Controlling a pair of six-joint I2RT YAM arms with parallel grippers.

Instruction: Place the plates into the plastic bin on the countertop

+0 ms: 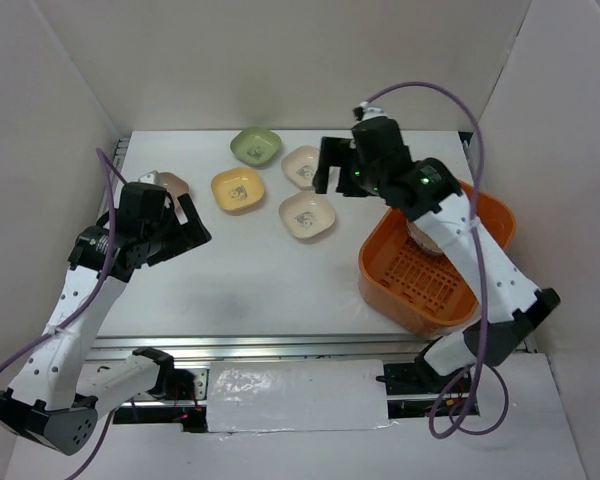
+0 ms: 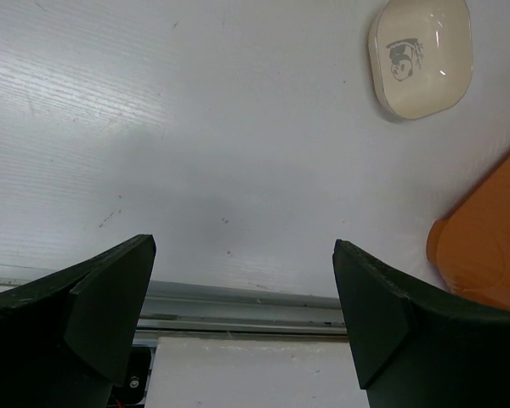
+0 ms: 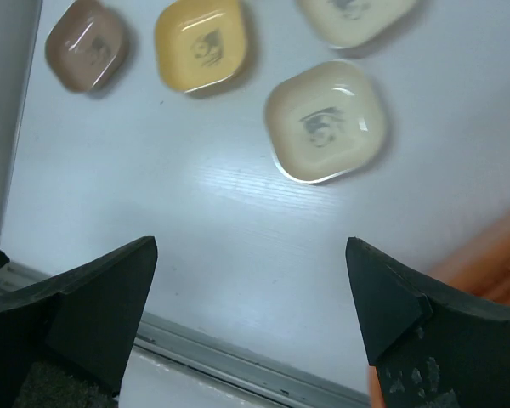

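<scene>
Sitting on the flat white countertop (image 1: 280, 285): a small rounded-square green plate (image 1: 256, 146), far cream plate (image 1: 303, 166), near cream plate (image 1: 308, 215), yellow plate (image 1: 237, 190) and brown plate (image 1: 170, 182). The large orange slotted plastic bin (image 1: 450, 300) stands to their right. Right gripper (image 3: 251, 246) hovers near the cream pair, jaws spread wide, empty. Left gripper (image 2: 244, 245) is equally spread, holding nothing.

Looking down on white countertop (image 2: 195, 127), faint scuffs here and there. Down low, left gripper (image 2: 244, 246) spread wide over the edge with the metal rail (image 2: 238, 302), gripping nothing. Cream plate (image 2: 421, 55) with a grey print lying flat, well in from that edge. Orange bin (image 2: 489, 246) corner poking in nearer the rail, apart from the plate.
</scene>
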